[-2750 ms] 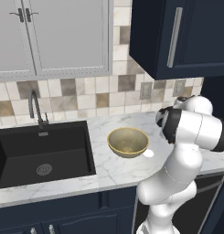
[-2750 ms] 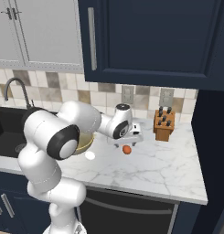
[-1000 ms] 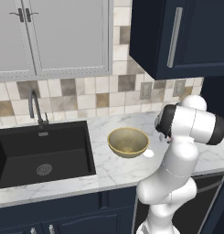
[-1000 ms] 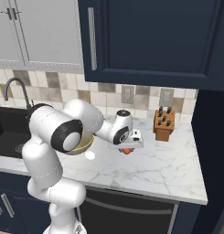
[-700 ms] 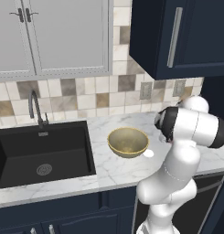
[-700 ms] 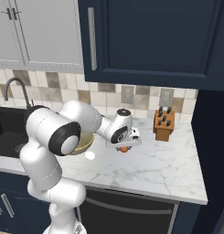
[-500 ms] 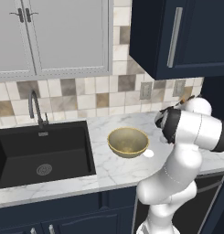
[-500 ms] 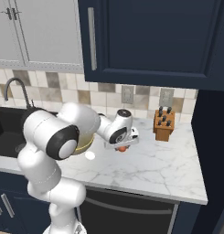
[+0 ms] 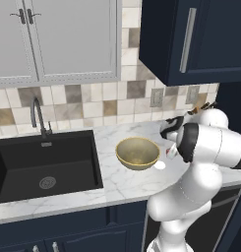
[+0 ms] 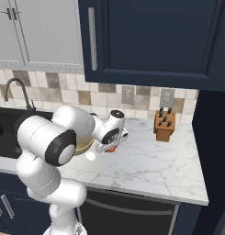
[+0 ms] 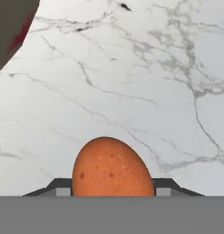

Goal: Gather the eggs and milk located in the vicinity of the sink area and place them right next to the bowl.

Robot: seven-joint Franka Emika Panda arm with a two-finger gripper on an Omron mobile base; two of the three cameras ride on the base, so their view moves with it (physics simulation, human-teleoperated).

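Pincer [image 10: 112,148] was clenched on a brown speckled egg [image 11: 112,168], held low over the marble worktop [image 10: 150,165] just right of the bowl [image 9: 137,152], presumably so it could be set down gently beside it. A white egg [image 9: 160,165] already lay against the bowl's right rim. Bowl stood about midway between the worktop's front edge and the wall, right of the sink [image 9: 43,165]. Milk not located.

Glossy white arm [image 9: 200,147], dark joints

Open marble counter [image 10: 150,165] right of bowl [image 9: 137,152] — knife block [image 10: 164,125] by the wall.
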